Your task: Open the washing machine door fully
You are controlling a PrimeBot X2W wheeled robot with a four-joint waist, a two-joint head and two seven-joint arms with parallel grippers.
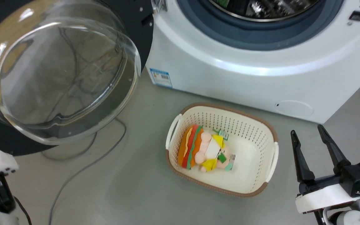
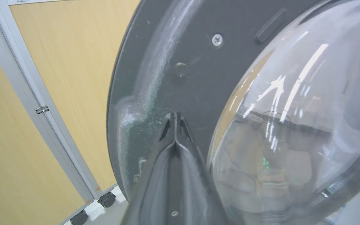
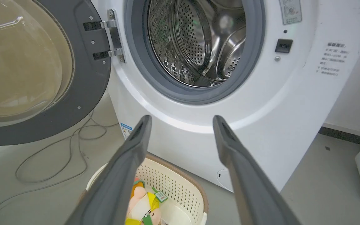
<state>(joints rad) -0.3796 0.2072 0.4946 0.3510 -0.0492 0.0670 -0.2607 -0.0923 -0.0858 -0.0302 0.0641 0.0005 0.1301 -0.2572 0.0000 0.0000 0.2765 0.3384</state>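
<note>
Black door [image 2: 198,68] just beyond left end effector [image 2: 174,118].

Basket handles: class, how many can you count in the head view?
2. One handle is on the left end of the basket; the other handle is on its right end. The whole rim shows, so none seems hidden.

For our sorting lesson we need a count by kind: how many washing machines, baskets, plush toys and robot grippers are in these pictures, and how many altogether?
Washing machine: 1
Basket: 1
Plush toys: 2
Grippers: 2 (left gripper, right gripper)
Total: 6
</note>
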